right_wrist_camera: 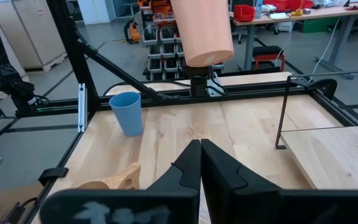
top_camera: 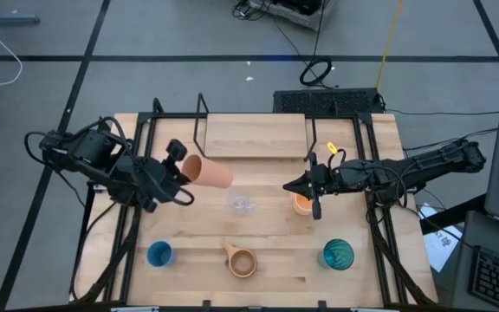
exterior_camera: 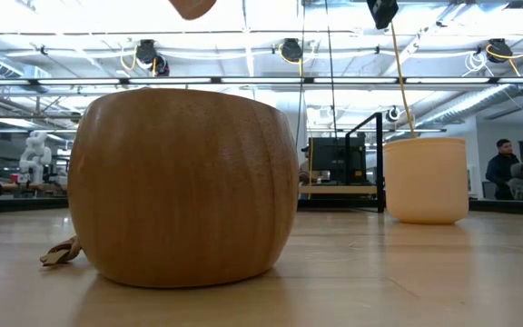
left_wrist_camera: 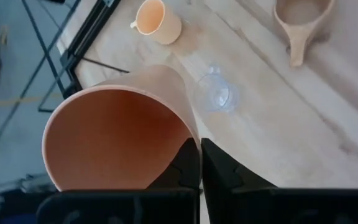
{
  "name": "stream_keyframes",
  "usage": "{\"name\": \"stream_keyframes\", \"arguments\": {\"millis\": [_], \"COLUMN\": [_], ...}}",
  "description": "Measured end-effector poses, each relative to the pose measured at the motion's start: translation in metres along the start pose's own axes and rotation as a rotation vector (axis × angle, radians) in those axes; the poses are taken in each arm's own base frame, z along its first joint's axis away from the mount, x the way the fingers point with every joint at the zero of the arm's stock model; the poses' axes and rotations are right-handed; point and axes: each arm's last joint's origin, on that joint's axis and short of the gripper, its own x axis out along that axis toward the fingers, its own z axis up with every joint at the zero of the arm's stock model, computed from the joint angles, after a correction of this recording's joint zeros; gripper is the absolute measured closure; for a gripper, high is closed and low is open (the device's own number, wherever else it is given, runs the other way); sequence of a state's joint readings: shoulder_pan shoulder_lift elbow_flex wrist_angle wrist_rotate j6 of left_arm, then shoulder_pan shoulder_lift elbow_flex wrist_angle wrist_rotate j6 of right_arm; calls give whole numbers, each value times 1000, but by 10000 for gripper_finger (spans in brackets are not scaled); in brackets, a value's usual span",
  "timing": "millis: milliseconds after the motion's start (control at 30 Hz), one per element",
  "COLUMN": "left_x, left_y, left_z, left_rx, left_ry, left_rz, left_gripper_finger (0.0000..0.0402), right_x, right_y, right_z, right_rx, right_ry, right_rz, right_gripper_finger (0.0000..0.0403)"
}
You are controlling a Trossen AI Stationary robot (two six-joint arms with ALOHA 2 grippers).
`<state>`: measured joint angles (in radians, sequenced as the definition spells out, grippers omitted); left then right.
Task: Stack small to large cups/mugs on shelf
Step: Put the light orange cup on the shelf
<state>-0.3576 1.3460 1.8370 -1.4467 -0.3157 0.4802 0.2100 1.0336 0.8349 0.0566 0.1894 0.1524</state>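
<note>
My left gripper (top_camera: 184, 178) holds a larger orange cup (top_camera: 208, 172) at a tilt above the table, left of centre, with the open end toward the gripper. The held cup also shows in the right wrist view (right_wrist_camera: 202, 31). My right gripper (top_camera: 289, 187) is shut and empty, hovering beside and above a small orange cup (top_camera: 302, 204) that stands upright on its base. A tiny clear cup (top_camera: 242, 204) stands mid-table. A blue cup (top_camera: 159, 254), a tan handled mug (top_camera: 241, 262) and a teal tumbler (top_camera: 338, 254) stand along the near edge. The shelf (top_camera: 254, 139) stands at the far side. My left gripper pinches the orange cup's wall at the rim (left_wrist_camera: 190, 132), one finger inside the cup and one outside. The fingers slant down from the table's left side. The cup is lifted clear and is tilted, its base pointing down toward the table's right.
The shelf's black rod legs (top_camera: 201, 121) rise at its corners. Black frame rails (top_camera: 132, 225) run along both table sides. People show in the room beyond the table in the low view (exterior_camera: 507, 168).
</note>
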Motion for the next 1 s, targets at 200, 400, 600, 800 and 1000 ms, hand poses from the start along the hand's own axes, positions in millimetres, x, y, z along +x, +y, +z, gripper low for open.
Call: {"name": "stream_keyframes", "arguments": {"millis": [200, 400, 600, 800, 1000], "left_x": [0, 0, 3, 4, 1], "left_y": [1, 5, 5, 4, -2], "left_z": [2, 4, 6, 12, 22], "left_rx": [-201, -422, -578, -681, -656], "left_ry": [-20, -28, -25, -69, -150], "left_rz": [17, 103, 125, 100, 40], "left_gripper_finger": [401, 399, 400, 400, 400], "right_x": [0, 0, 0, 0, 0], "right_y": [-1, -2, -4, -4, -4], "right_z": [0, -1, -4, -3, -3], "right_rx": [3, 0, 0, 1, 1], "right_ry": [-2, 9, 21, 18, 17], "right_rz": [-27, -57, -136, -136, -136], "right_gripper_finger": [403, 403, 403, 403, 403]}}
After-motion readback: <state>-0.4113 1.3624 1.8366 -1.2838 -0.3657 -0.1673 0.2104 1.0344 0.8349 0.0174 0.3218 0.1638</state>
